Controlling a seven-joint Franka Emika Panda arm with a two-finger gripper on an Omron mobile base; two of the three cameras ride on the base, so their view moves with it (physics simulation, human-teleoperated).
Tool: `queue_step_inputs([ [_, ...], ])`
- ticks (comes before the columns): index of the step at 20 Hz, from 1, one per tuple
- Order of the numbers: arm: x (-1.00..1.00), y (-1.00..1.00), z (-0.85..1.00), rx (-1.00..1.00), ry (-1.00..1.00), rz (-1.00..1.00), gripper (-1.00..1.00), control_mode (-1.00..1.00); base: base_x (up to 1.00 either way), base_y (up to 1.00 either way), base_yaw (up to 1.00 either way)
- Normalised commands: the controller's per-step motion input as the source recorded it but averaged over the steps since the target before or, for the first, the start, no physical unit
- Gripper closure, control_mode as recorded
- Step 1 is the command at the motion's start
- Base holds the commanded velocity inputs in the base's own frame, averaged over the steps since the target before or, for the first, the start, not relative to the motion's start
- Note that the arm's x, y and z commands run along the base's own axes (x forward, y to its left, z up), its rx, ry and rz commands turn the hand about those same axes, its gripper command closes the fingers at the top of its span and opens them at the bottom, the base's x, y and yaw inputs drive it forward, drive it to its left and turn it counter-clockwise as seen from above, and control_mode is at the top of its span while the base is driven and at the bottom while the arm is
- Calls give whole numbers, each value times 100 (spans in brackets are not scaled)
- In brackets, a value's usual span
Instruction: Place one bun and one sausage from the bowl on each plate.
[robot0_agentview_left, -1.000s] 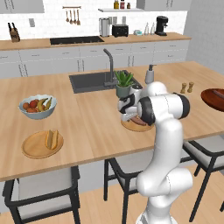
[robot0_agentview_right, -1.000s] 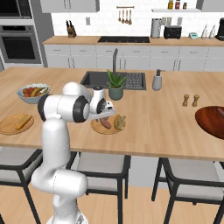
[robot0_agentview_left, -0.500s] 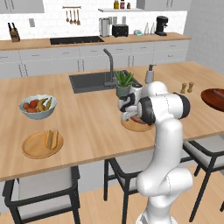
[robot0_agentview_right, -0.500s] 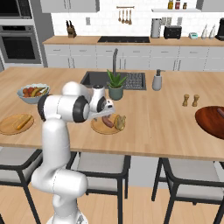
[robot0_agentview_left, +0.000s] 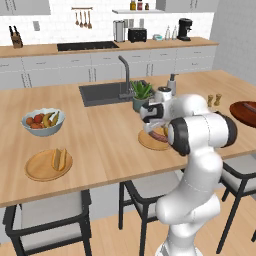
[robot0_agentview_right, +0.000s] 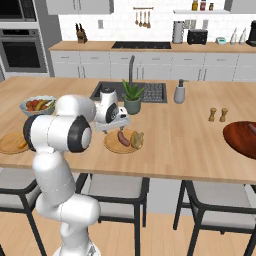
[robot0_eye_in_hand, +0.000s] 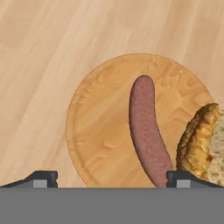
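- 1 sausage (robot0_eye_in_hand: 146, 131) and 1 bun (robot0_eye_in_hand: 199, 142) lie side by side on the near plate (robot0_eye_in_hand: 100, 135).
- Hand (robot0_eye_in_hand: 111, 179) hovers above them, released, fingers spread.
- Bowl (robot0_agentview_right: 242, 139) sits at the surface's far right.

Bare counter left of the plate (robot0_eye_in_hand: 105, 144); potted plant (robot0_agentview_right: 132, 97) close behind it.

We see only part of the dark wooden bowl (robot0_agentview_left: 245, 113), cut by the right edge in both base views, and one sausage (robot0_agentview_left: 248, 105) in it is clipped too. Toward the arm from the bowl, the near plate (robot0_agentview_left: 151, 139) is partly covered by the robot's elbow in the left base view. In the hand view the bun (robot0_eye_in_hand: 202, 144) on that plate runs off the right edge.
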Motion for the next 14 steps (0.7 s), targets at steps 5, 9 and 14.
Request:
queue_step_inputs([
  [5,-100,-26,62,0,9,-4,-100,-100,0,0,0],
  [9,-100,-41,79,0,11,0,-100,-100,0,0,0],
  [14,-100,-43,77,0,10,0,-100,-100,0,0,0],
])
